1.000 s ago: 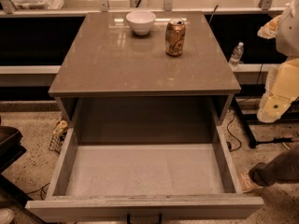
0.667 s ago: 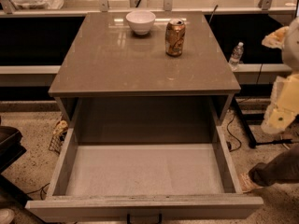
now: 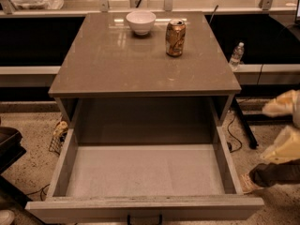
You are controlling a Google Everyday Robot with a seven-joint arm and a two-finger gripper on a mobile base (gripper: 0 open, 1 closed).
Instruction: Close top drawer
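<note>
At right edge, gripper seemingly beside pulled-out top drawer.

My claw dropped down the right edge over the last second. It was higher above the table top, now it's out beside the top drawer's right wall.

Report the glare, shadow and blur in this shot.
Camera view: bright glare streaks the glossy grey-brown tabletop beside the white bowl and gold drink can; shadow darkens the recess behind the open grey-beige top drawer; the pale end effector at the right edge is blurred; a warm cast tints everything.
</note>
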